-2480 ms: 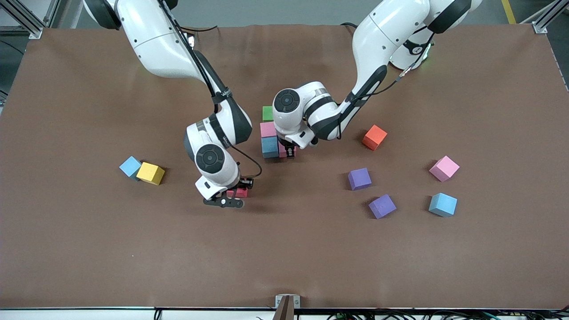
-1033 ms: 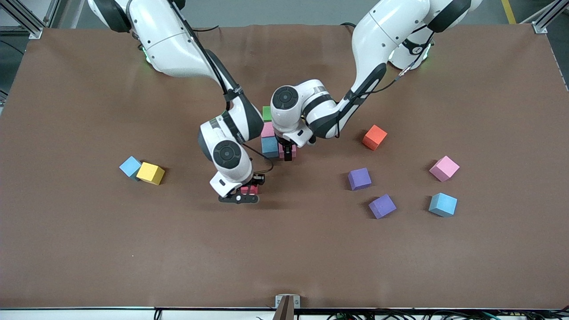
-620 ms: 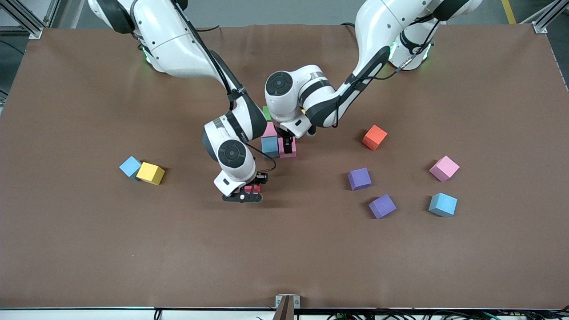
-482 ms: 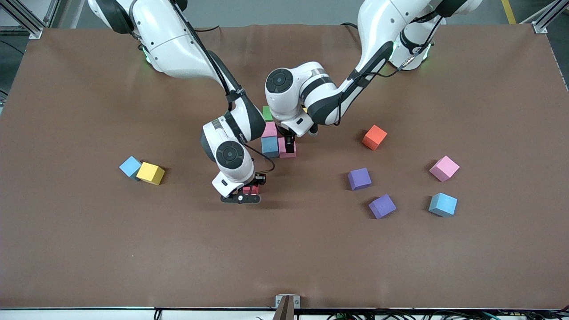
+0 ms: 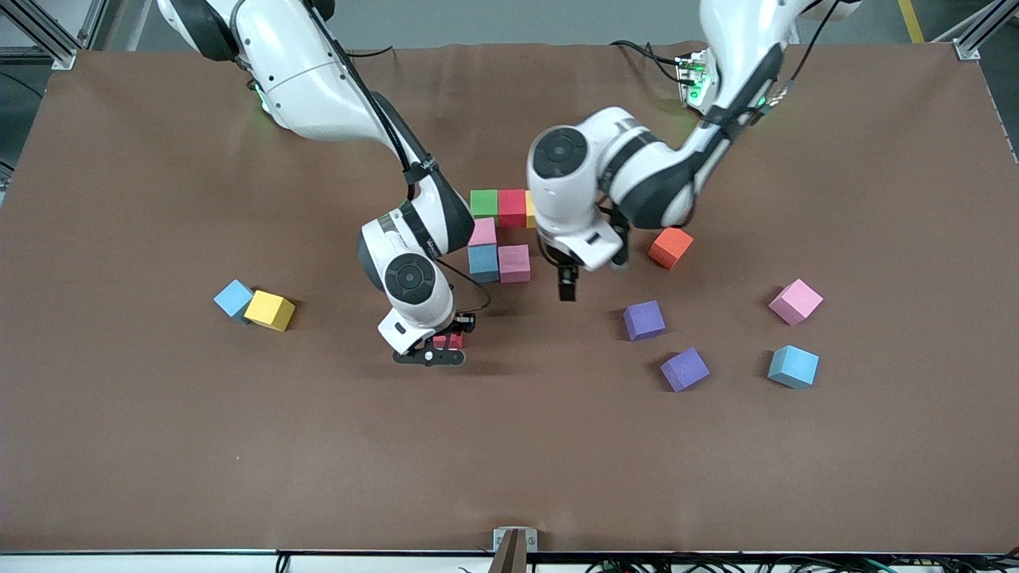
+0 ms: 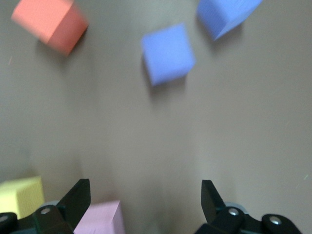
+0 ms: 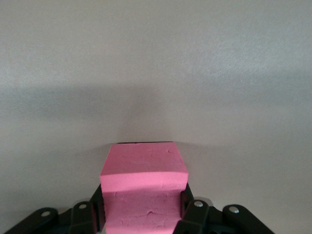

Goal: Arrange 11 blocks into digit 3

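Brown tabletop (image 5: 159,446) carried scattered blocks. Near the pink cube (image 5: 514,263), the right gripper (image 5: 443,344) clamped a red cube (image 7: 144,192). Just beside that pink cube, the left gripper (image 5: 567,286) hung with jaws wide, holding nothing.

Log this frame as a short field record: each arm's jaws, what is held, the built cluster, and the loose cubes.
right gripper: jaws shut on a red cube, low over bare table
left gripper: jaws open, empty, over the table beside the cluster
cluster: green cube, red, yellow edge in one row; pink, light blue, pink nearer the camera
loose, right arm's end: light blue touching yellow
loose, left arm's end: two purple cubes, pink, light blue
orange cube: apart from the cluster
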You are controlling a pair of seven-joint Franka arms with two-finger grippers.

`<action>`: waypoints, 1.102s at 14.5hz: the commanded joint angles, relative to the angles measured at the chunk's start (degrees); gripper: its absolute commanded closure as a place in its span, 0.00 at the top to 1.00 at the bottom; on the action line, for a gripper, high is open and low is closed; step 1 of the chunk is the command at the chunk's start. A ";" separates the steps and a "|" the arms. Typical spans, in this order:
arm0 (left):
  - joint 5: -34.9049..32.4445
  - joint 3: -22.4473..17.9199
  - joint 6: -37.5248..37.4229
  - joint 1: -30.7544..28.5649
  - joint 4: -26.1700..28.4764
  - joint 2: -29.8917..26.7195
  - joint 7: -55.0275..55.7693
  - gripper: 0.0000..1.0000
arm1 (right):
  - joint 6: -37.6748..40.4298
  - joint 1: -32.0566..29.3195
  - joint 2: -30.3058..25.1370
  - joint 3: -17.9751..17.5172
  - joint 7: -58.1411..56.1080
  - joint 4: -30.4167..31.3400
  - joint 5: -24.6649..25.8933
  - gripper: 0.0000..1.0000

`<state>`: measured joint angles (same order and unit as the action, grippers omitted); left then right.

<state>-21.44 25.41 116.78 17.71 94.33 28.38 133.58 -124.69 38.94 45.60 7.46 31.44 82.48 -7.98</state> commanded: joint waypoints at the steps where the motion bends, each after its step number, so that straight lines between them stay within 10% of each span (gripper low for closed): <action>1: -0.98 0.43 -0.76 -4.95 0.67 -0.70 -11.88 1.00 | 2.16 0.96 1.77 -1.04 3.45 -3.28 0.16 0.37; 16: -0.18 0.43 4.58 -16.39 1.38 7.56 -62.21 0.94 | 6.65 6.23 3.09 -1.13 0.65 -4.08 1.57 0.39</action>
<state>-21.44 25.46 119.39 1.45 95.41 35.29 73.14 -119.78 44.51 47.39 6.36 33.57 79.07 -6.75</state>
